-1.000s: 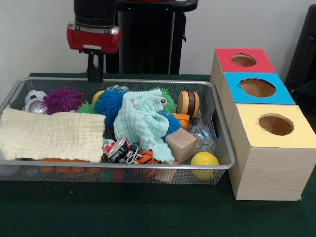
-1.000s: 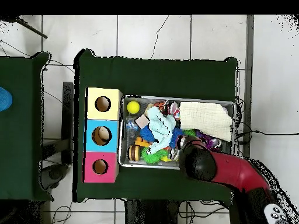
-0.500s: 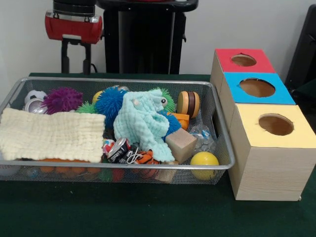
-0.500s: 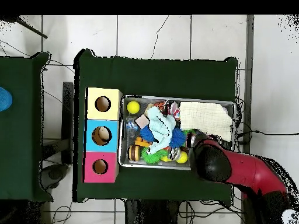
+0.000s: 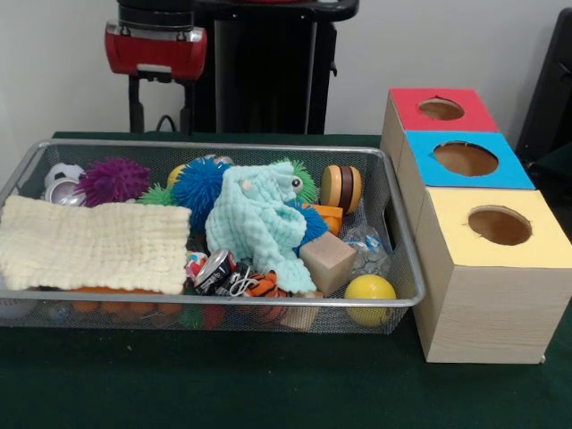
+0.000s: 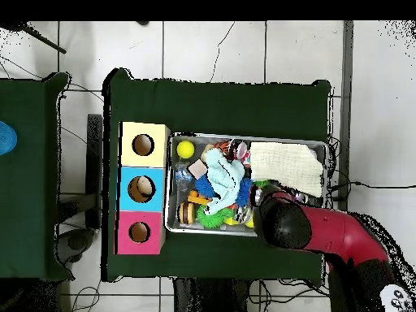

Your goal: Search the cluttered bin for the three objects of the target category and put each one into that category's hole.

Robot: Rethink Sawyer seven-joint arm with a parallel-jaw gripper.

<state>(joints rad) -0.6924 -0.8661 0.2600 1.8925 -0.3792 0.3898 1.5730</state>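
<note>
Up at 11 o'clock over the wire bin (image 5: 393, 223): gripper (image 5: 162, 125), spread wide, holding nothing. Just below, at 10 o'clock in the bin: purple spiky ball (image 5: 113, 180). Near 12 o'clock: blue spiky ball (image 5: 198, 186). Maybe the wanted kind, hard to tell. Could bump the back rim going straight down. Could snag the yellow cloth (image 5: 89, 243) or the mint cloth (image 5: 255, 223) and drag other toys out.

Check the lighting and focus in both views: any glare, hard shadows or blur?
Front view: even, soft light, no glare on the wire bin; the hand above it looks sharp. Overhead view: the arm hides the bin's corner; small contents are hard to make out.
</note>
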